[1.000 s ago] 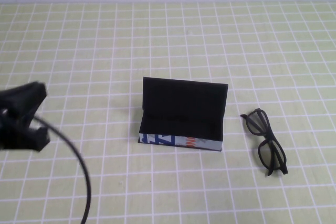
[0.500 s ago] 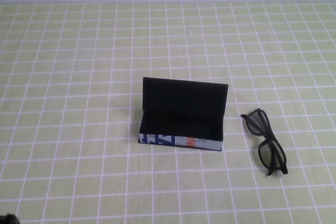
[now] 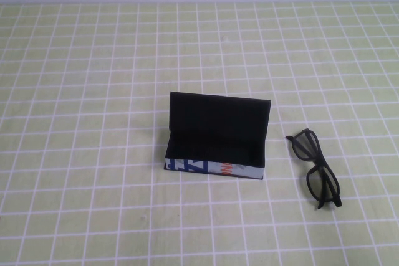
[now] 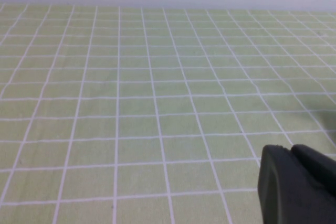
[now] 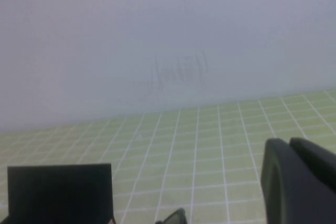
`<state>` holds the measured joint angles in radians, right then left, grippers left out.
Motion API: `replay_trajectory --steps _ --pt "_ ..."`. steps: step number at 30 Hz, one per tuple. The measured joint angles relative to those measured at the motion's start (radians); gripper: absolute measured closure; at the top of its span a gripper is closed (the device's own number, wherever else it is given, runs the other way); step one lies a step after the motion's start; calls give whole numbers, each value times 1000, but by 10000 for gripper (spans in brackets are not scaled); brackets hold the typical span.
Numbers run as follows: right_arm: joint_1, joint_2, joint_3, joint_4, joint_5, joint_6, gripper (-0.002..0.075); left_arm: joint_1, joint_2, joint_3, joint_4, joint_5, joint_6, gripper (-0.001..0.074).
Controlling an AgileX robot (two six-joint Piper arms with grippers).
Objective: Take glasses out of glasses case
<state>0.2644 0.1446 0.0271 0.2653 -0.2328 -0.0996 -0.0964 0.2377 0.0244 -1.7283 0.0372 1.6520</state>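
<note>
1. Green-and-white checked cloth covers the worktop [image 3: 93, 91], and its left side in the high view carries nothing of the task; neither arm shows in that view.
2. From the left wrist view, the left hand [image 4: 296, 184] hangs low over bare checked cloth at the worktop's left. Its dark fingers are together; it holds nothing that can be seen.
3. At the middle stands the glasses case [image 3: 216, 137], lid raised upright at the far side, the printed white front facing near. Its black inside looks empty.
4. Just right of the case, apart from it, the glasses [image 3: 315, 167] lie flat on the cloth, arms folded, running near to far.
5. From its wrist view, the right hand [image 5: 299, 182] sits to the near right of the case, looking across at the raised lid. Again its fingers are together.
6. By my judgement the task is done: glasses out and released, nothing left but parking.
</note>
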Motion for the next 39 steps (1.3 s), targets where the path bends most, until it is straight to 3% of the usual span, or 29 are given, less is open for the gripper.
replay_trajectory --steps 16,25,31,39 --pt "-2 0 0 -25 239 -13 742 0 0 0 0 0 0 739" --pt "-218 -94 0 -72 286 -13 742 0 0 0 0 0 0 739" --pt "-230 -152 0 -95 514 -15 742 0 0 0 0 -2 0 739" --pt "-230 -152 0 -101 546 -16 742 0 0 0 -2 -2 0 739"
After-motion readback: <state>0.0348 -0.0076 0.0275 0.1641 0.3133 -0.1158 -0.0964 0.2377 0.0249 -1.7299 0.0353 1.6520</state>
